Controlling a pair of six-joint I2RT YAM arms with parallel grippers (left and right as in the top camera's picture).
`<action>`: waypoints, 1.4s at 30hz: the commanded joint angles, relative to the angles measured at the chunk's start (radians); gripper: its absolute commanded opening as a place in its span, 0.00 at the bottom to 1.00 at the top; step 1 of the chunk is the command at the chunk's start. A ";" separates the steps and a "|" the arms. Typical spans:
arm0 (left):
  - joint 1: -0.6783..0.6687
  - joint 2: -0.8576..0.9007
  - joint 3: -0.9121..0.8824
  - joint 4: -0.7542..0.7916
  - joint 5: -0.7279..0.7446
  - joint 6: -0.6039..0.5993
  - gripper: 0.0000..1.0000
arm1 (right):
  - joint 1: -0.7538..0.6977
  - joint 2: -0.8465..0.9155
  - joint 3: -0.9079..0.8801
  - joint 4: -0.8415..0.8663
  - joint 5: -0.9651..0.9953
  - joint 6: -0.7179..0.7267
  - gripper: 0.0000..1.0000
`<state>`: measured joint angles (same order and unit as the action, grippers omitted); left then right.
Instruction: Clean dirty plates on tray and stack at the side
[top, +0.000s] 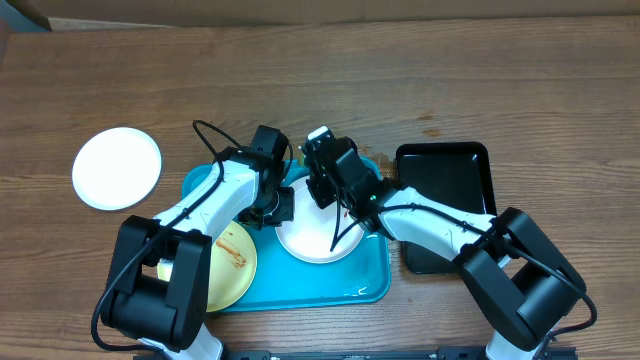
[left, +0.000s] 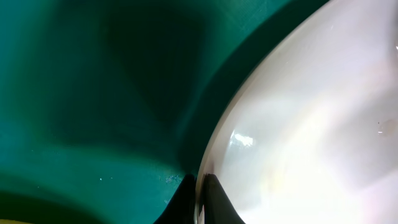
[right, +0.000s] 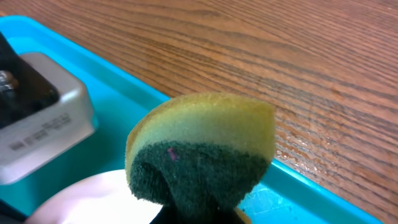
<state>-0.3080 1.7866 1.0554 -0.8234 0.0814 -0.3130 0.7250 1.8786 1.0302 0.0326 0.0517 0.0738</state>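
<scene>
A white plate (top: 318, 238) lies on the turquoise tray (top: 365, 272). My left gripper (top: 278, 205) is shut on this plate's left rim; in the left wrist view its fingers (left: 200, 200) pinch the white rim (left: 298, 137) over the tray floor (left: 93, 93). My right gripper (top: 322, 178) is shut on a yellow-and-green sponge (right: 202, 149) held just above the plate's far edge (right: 93, 199). A pale yellow-green plate (top: 232, 268) with a brown-red smear lies at the tray's left end. A clean white plate (top: 117, 168) sits on the table to the left.
A glossy black tray (top: 445, 190) lies right of the turquoise tray. The left arm's grey wrist body (right: 37, 118) is close beside the sponge. Bare wooden table (top: 450, 80) stretches beyond the tray.
</scene>
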 joint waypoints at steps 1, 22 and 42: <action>-0.005 0.011 -0.010 -0.011 -0.056 0.022 0.04 | -0.013 -0.002 -0.035 0.071 0.062 -0.024 0.04; -0.005 0.011 -0.010 -0.006 -0.063 0.020 0.04 | -0.012 0.063 -0.061 0.072 0.141 -0.082 0.04; -0.005 0.011 -0.010 0.013 -0.092 -0.095 0.04 | -0.012 -0.068 -0.058 -0.107 0.209 -0.074 0.04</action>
<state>-0.3149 1.7866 1.0554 -0.8139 0.0677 -0.3676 0.7204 1.8484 0.9852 -0.0929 0.2417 -0.0006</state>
